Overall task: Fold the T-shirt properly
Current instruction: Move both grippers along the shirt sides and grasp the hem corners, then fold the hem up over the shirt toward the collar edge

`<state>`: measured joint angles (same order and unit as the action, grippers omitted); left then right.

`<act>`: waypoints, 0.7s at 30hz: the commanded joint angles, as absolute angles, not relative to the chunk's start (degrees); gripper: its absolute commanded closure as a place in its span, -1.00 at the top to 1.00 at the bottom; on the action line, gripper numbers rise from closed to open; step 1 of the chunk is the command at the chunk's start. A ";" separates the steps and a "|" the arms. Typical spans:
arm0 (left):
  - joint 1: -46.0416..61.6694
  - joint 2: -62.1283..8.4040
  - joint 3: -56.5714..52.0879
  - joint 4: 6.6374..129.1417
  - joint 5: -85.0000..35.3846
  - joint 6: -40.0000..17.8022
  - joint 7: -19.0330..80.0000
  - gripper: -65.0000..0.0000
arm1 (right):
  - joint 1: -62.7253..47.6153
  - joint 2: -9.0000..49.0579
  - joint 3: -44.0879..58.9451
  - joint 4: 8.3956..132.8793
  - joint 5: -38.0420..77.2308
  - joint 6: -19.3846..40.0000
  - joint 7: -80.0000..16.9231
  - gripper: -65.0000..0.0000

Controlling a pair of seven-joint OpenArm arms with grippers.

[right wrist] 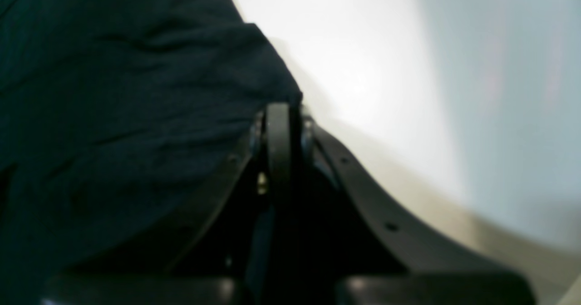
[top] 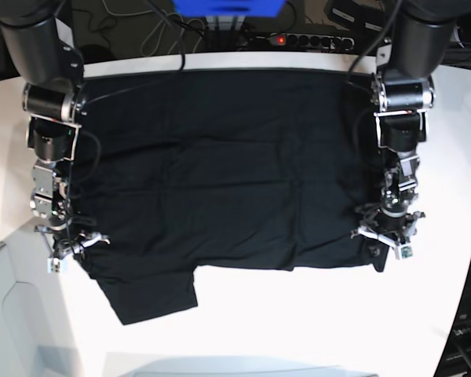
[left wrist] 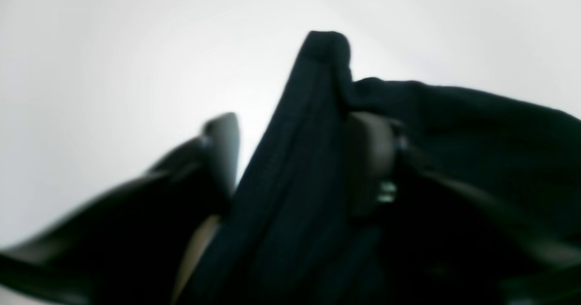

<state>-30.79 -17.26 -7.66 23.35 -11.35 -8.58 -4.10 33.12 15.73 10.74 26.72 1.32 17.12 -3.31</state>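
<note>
The black T-shirt [top: 220,173] lies spread flat on the white table [top: 314,322], with one sleeve [top: 149,294] sticking out at the front left. My left gripper [top: 385,242] is at the shirt's front right corner. In the left wrist view, a raised fold of the cloth [left wrist: 290,196] sits between its fingers [left wrist: 222,146], and the gripper [left wrist: 295,128] is closing on it. My right gripper [top: 72,245] is at the shirt's left edge. In the right wrist view it [right wrist: 278,112] is shut on the cloth's edge [right wrist: 113,105]. No tag or print shows.
A power strip [top: 306,39] with cables and a blue box [top: 228,8] stand behind the table's back edge. A pale grey panel [top: 16,314] lies at the front left. Bare white table shows in front of the shirt.
</note>
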 commanded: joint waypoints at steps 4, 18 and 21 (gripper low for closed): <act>-31.60 -17.63 -7.69 23.52 -11.47 -9.36 -2.24 -0.74 | 33.19 15.69 10.59 26.42 0.04 17.19 -7.78 -1.00; -26.42 -17.71 -7.78 36.09 -11.47 -9.36 -1.45 -1.00 | 31.52 15.08 10.77 37.76 0.22 17.19 -8.31 -1.00; -23.52 -17.63 -9.36 44.09 -11.47 -9.36 3.38 -1.00 | 30.37 14.90 10.77 42.07 0.22 17.19 -8.40 -1.00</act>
<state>-21.28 -16.78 -8.95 42.78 -11.27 -9.45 5.28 28.34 13.98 10.68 40.71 -0.23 17.21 -10.15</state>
